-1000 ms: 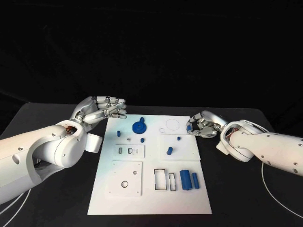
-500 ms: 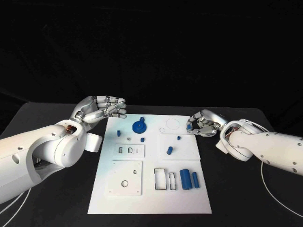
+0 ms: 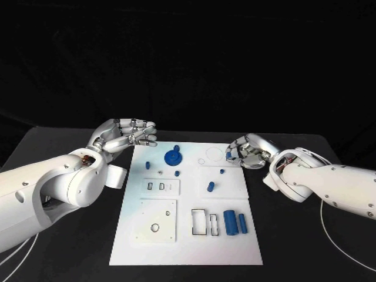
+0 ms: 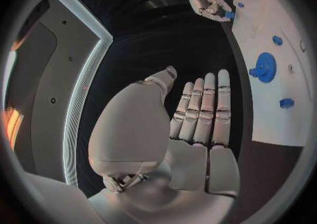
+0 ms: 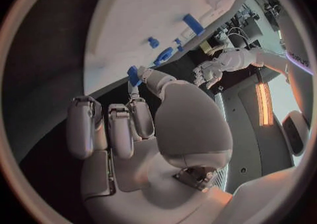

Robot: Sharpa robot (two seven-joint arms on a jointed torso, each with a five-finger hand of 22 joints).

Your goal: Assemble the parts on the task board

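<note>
**Right hand carries a blue piece at the board's far corner**

The right silver hand (image 3: 249,153) hovers at the two o'clock corner of the flat white task board (image 3: 188,235), pinching a small blue plastic part (image 5: 134,74) at its fingertips, presumably lifted clear so it can be carried to a seat on the board. Across at ten o'clock, the left silver hand (image 3: 124,136) hangs just off the board's edge above the black counter (image 3: 53,147), fingers curled, nothing in it; that looks like waiting out of the way.

The round blue toothed gear (image 3: 173,157) lies at twelve o'clock; two blue cylinders (image 3: 235,222) lie at four o'clock.

The head view barely hints at the pinched piece. The right wrist view shows it plainly between thumb and finger, and the left wrist view catches it too (image 4: 229,15).
</note>
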